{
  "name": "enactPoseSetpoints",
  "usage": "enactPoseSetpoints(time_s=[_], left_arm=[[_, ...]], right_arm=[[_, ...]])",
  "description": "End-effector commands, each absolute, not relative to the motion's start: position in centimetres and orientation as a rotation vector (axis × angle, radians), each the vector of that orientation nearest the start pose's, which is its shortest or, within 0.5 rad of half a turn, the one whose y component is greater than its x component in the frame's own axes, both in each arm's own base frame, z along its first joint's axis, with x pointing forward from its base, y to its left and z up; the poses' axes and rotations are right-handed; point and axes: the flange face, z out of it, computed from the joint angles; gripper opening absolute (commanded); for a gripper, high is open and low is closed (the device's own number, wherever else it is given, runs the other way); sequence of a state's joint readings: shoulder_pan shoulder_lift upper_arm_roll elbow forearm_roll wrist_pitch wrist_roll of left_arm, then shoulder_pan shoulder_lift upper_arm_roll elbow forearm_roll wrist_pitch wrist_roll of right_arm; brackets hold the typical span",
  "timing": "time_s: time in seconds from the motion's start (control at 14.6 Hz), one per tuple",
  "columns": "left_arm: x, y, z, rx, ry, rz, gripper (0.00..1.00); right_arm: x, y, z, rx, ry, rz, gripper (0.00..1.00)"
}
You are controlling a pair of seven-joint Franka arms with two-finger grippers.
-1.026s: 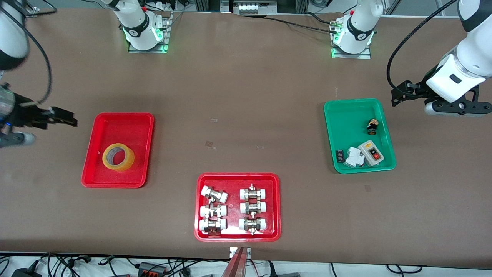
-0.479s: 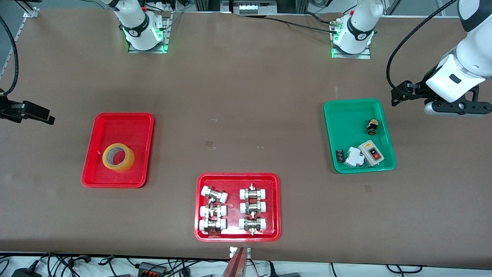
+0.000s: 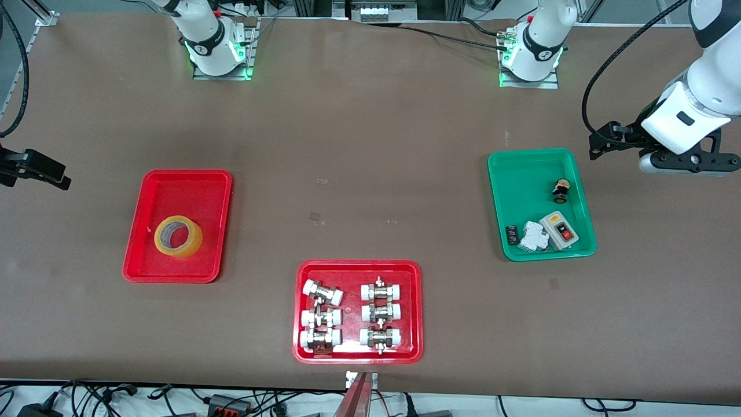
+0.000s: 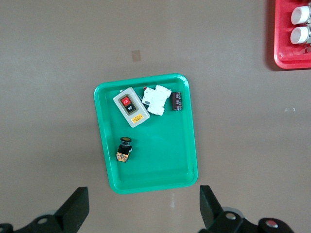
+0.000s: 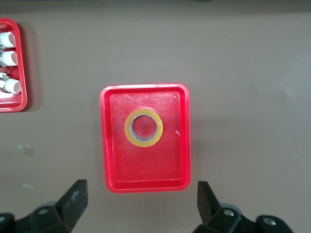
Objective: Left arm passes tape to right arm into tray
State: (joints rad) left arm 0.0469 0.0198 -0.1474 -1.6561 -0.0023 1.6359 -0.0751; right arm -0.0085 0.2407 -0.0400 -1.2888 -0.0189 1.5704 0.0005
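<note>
A roll of yellowish tape (image 3: 178, 236) lies flat, core hole up, on the floor of a shallow red tray (image 3: 151, 260) toward the right arm's end of the table. Nothing touches the tape. The right gripper (image 5: 141, 206) hangs in the air over bare table beside this tray, at the table's edge; its two fingers are spread wide and hold nothing, and the tray with the tape lies below and apart from them in the right wrist view.

The left gripper (image 4: 142, 208) hangs over bare table at the left arm's end, just beside a green tray (image 3: 505, 191). Its fingers are also spread wide and empty, well apart from the tape. The left arm (image 3: 703, 87) reaches in from that end of the table.

The green tray holds a grey switch box (image 3: 560, 230) with a red button, a white part (image 3: 534, 236) touching it, a small black part (image 3: 512, 234) and a small black and yellow push button (image 3: 560, 191).

A second red tray (image 3: 357, 267), nearer the front camera and between the two grippers, holds six metal fittings with white caps (image 3: 351, 317) in two rows.
</note>
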Motion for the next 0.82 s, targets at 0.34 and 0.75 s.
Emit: enactPoseSetpoints(time_s=[0.34, 0.75], left_arm=[[55.4, -5.7, 58.1, -3.152, 0.059, 0.055, 1.00], [55.5, -5.6, 58.1, -3.152, 0.059, 0.055, 1.00]], right_arm=[[56.1, -2.8, 59.7, -3.160, 0.074, -0.074, 1.00], [55.0, -2.8, 59.4, -3.129, 0.036, -0.097, 1.00]])
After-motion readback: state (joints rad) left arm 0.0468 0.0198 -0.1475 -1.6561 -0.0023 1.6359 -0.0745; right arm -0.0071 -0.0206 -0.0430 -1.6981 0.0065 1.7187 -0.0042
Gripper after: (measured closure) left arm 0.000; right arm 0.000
